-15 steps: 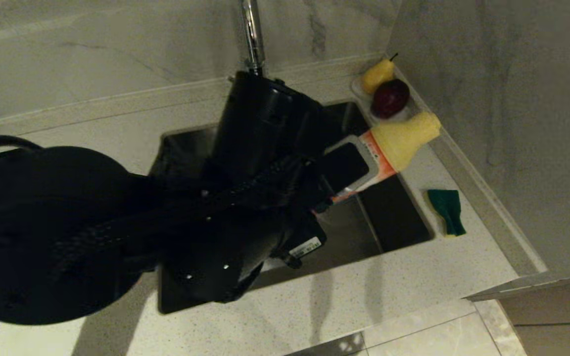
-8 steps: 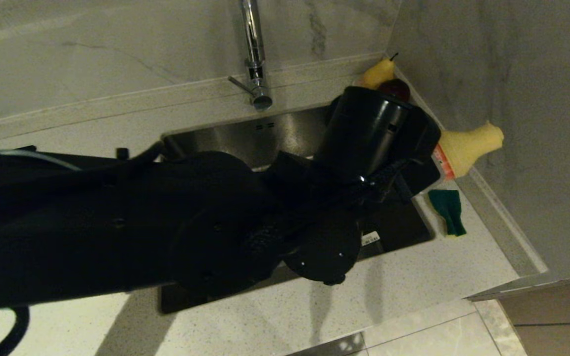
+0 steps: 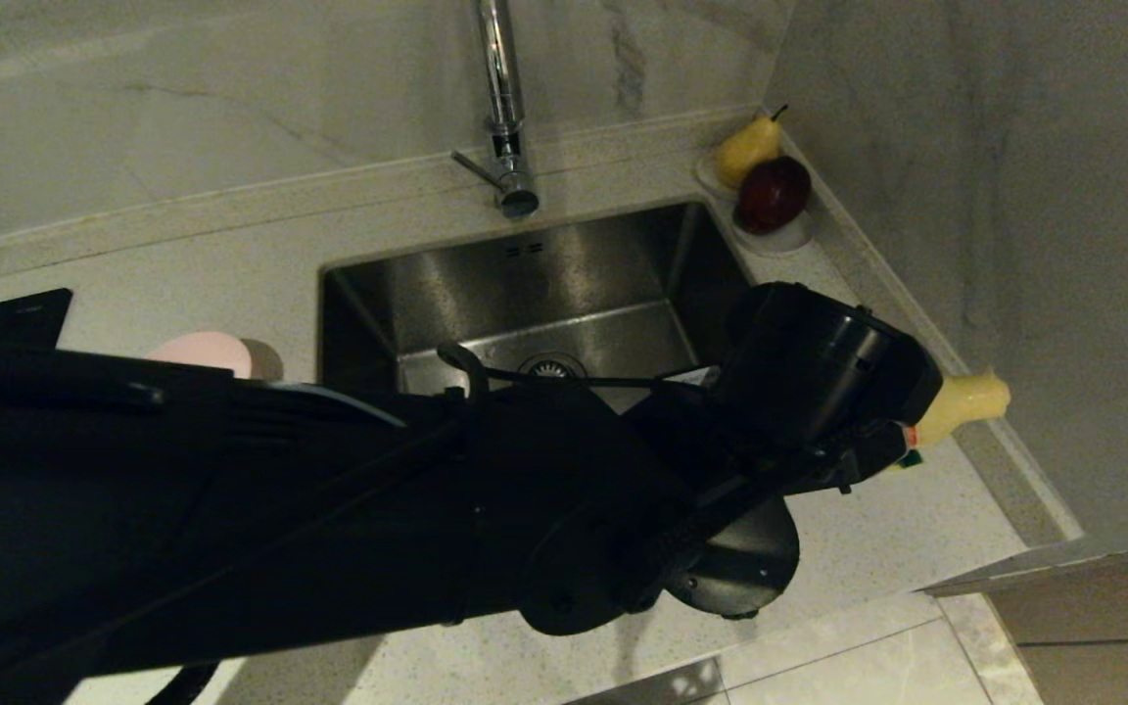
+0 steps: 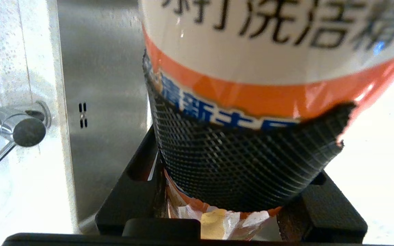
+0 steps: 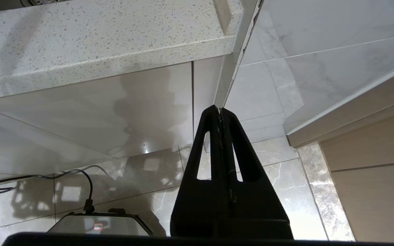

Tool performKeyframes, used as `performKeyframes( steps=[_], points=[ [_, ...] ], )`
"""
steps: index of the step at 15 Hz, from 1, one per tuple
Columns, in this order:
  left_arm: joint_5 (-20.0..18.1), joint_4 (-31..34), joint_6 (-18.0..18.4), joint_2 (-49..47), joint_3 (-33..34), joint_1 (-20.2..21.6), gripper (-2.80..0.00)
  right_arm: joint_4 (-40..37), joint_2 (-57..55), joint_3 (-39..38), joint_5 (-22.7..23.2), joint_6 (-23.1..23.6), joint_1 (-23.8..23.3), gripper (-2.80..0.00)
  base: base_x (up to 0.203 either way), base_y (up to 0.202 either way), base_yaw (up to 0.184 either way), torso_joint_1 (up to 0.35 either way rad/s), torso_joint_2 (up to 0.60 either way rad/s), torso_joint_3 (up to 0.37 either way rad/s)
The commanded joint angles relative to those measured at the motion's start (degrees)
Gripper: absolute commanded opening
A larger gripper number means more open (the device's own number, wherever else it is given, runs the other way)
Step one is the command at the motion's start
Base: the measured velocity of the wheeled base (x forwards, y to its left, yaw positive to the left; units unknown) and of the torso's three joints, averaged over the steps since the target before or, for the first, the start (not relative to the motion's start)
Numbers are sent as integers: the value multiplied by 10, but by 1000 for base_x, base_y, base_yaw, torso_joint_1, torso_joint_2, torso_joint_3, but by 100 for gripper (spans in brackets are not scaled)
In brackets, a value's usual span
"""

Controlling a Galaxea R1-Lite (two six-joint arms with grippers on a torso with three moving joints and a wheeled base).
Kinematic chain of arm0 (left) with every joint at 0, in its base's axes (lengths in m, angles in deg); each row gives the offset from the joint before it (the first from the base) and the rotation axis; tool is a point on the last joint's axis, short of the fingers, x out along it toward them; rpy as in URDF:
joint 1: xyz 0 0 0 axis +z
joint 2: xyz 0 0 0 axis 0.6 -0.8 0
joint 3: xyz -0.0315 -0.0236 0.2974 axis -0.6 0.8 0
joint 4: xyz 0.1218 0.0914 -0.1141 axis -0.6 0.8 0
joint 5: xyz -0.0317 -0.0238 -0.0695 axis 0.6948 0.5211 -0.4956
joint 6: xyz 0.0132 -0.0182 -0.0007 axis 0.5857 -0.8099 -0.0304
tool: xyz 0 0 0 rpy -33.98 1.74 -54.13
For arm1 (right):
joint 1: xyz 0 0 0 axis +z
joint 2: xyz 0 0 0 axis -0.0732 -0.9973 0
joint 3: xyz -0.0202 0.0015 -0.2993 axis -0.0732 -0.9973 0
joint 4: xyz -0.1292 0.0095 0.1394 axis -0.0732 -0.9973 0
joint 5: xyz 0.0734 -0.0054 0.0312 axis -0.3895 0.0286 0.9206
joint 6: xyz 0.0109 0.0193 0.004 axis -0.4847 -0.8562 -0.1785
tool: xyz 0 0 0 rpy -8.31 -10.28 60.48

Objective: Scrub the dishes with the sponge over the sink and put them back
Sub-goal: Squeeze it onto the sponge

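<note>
The left pincer (image 4: 245, 191) grips a soap bottle (image 3: 961, 403) at the tabletop's (image 3: 868, 548) right edge, right of the sink (image 3: 564, 284), covering the sponge (image 3: 910, 458). A pink bowl (image 3: 202, 351) sits left of the sink. The right pincer (image 5: 220, 112) hangs closed below the tabletop.

Bare steel sink (image 3: 564, 284); pale pink bowl (image 3: 200, 351) on the counter just left of it.

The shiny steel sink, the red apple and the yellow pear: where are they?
Steel sink (image 3: 564, 264), head view, back wall.
Red apple (image 3: 772, 194), head view, its middle.
Yellow pear (image 3: 746, 149), head view, its body.
</note>
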Motion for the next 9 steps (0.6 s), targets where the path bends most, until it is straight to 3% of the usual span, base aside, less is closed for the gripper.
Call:
performKeyframes(
  steps=[1,6,9],
  points=[
    [6,0,12,-20,-4,-1,-280,0,-1,0,0,1,0,-280,0,0,0,0,0,0],
    [23,1,70,-48,-28,-3,-280,0,-1,0,0,1,0,-280,0,0,0,0,0,0],
    [85,3,75,-77,-63,-3,-280,0,-1,0,0,1,0,-280,0,0,0,0,0,0]
  ],
)
